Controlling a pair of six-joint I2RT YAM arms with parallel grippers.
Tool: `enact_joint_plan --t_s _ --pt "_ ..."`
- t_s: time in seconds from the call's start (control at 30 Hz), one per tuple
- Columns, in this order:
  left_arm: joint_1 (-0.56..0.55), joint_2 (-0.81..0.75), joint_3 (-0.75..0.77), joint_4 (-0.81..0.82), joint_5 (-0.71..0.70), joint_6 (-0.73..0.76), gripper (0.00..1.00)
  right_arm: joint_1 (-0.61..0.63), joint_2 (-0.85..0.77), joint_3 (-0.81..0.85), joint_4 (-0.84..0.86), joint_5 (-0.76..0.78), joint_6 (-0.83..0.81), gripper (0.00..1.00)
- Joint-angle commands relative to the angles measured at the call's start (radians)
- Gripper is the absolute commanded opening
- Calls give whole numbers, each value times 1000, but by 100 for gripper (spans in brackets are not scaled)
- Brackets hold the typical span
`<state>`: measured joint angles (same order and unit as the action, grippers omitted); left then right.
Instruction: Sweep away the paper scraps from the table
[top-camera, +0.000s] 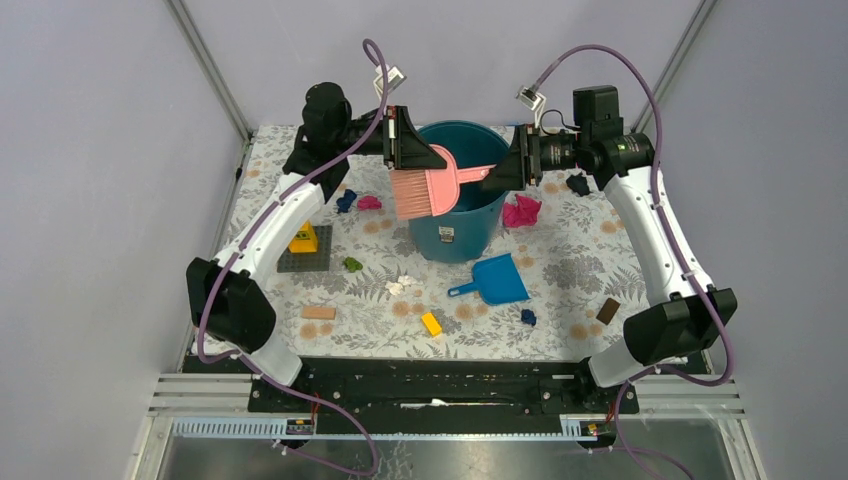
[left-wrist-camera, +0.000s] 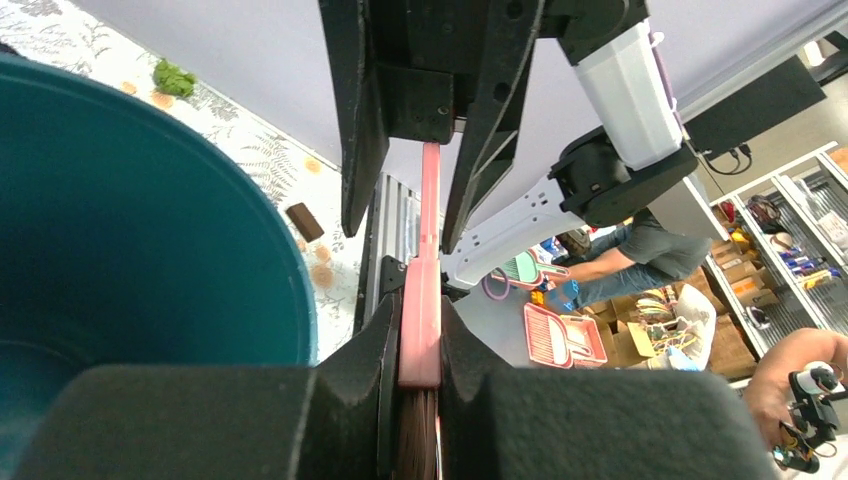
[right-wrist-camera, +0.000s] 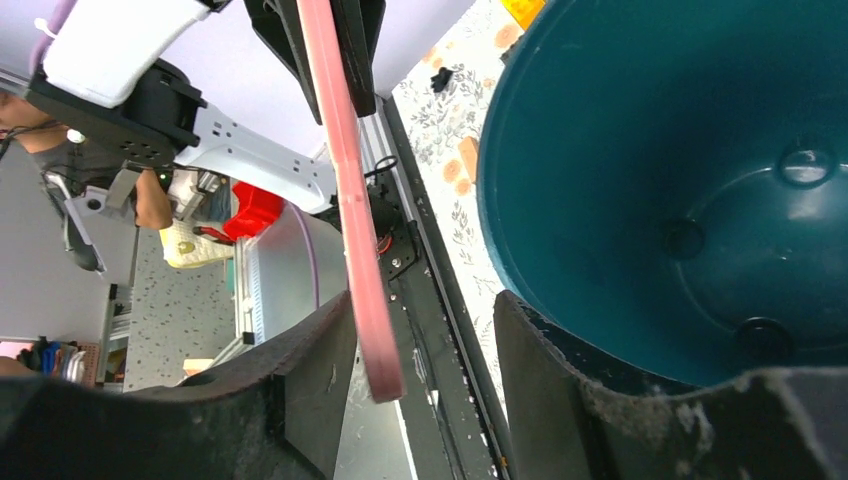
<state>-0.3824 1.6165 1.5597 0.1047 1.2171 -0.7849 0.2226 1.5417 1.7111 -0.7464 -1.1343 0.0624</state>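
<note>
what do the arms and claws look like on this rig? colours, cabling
Both match. The left arm and right arm have white shell links and bulky black joint housings. A purple cable loops along each to the wrist. The left claw and right claw are black, wedge-shaped and two-fingered; the right one's fingers look dusty.

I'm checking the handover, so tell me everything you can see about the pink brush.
The pink brush is a hand brush, plastic by its look, with a wide flat head, a fan of pinkish-brown bristles and a slim straight handle. It hangs in the air over the left side of the teal bucket, its handle pointing toward the right arm. The left gripper is shut on its head. The right gripper stands open around the handle's end.
</note>
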Motion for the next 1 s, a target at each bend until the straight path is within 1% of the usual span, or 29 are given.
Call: enact_joint_plan --t_s 0.0,0.23,0.5,0.97 --pt "1 -22 3 170 49 -103 0 4 -57 2 83 -53 65 59" --pt "0 -19 -2 172 53 -107 0 -8 -42 22 151 -67 149 59" --pt "1 -24 -5 161 48 -95 0 -6 -32 23 185 -108 180 46" --pt "0 0 3 166 49 -102 0 -8 -36 9 205 -116 195 36"
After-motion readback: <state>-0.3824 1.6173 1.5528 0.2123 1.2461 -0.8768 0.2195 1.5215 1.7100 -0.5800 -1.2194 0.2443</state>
